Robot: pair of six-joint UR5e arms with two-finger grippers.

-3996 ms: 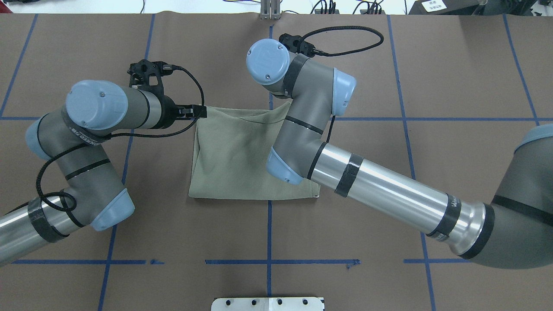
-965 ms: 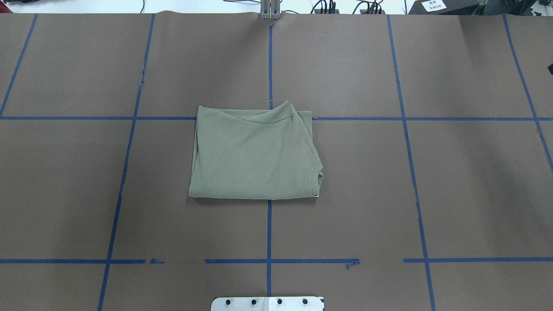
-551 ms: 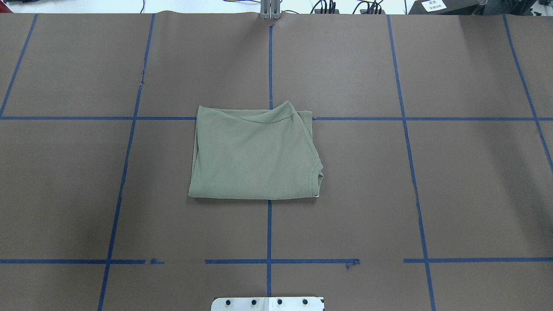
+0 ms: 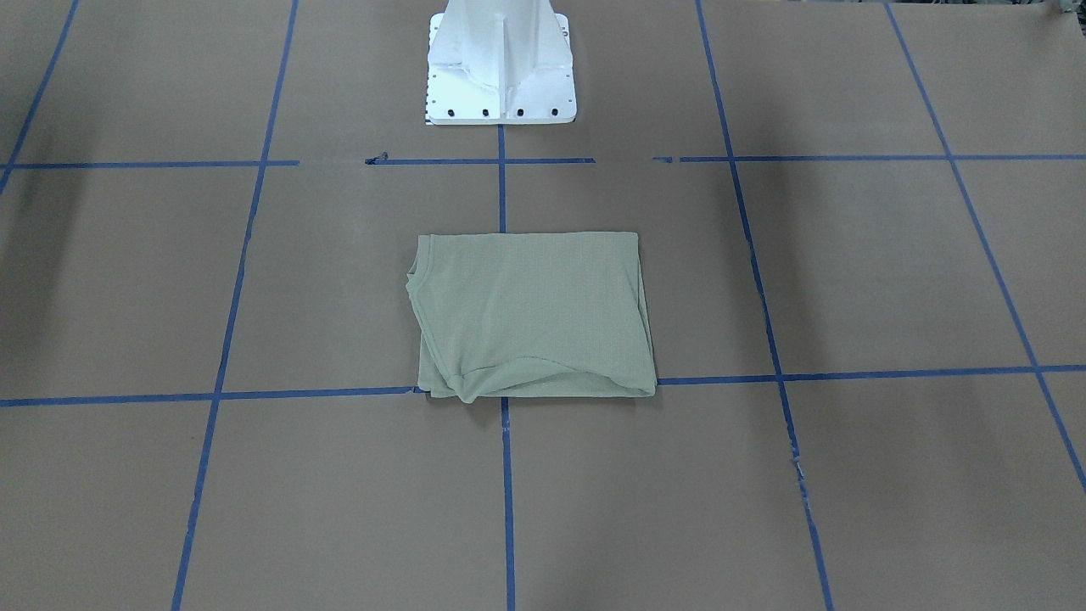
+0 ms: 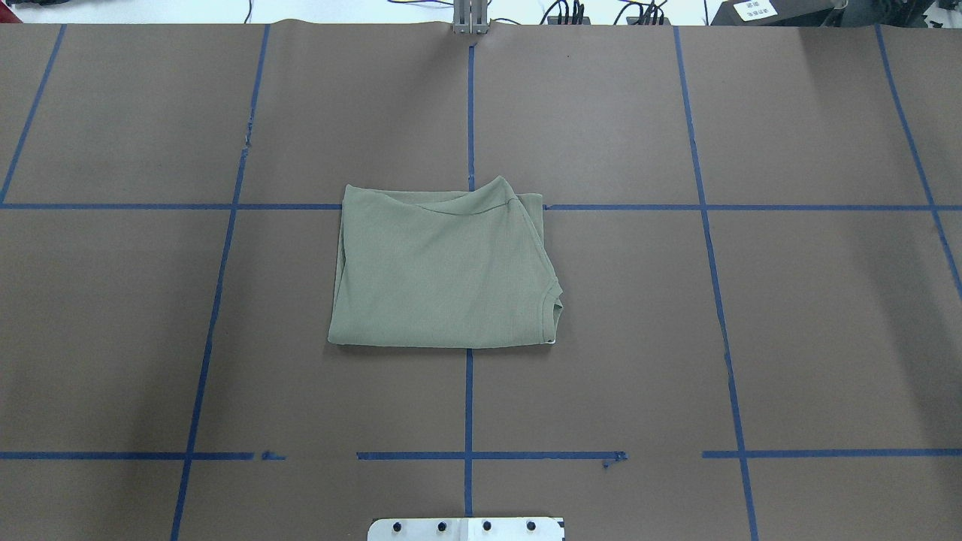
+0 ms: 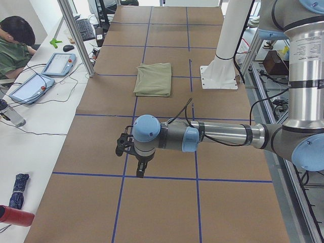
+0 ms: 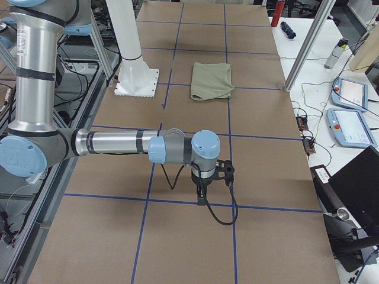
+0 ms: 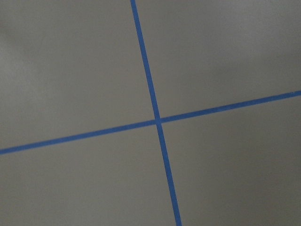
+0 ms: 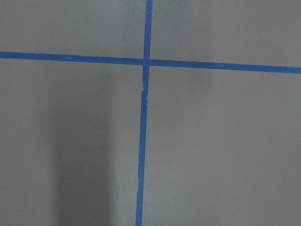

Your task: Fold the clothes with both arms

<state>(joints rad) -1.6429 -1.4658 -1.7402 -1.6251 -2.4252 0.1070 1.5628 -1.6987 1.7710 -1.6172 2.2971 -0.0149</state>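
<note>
Surface: brown papered table point(image 5: 135, 338), blue tape grid point(image 5: 469, 406).
Left gripper point(image 6: 140, 170): hung lower-centre, left side view; open or closed, could not tell.
Shirt point(image 5: 443, 270): lay folded at overhead centre, long axis left-right, well apart from both grippers.
Right gripper point(image 7: 202, 195): hung mid-frame, right side view; grip unreadable.

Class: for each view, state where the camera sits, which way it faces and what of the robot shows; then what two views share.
Front-facing: across the table, facing the robot, steeply down on the shirt; only the pedestal.
Overhead: behind the robot, forward and down; pedestal plate only.
Exterior left: table's end, along it; left arm, left pincer.
Exterior right: opposite end; right arm, right pincer.
Left wrist: down on a tape cross; no robot part.
Right wrist: likewise, a second cross.
Shared: the first two both show shirt and pedestal.
</note>
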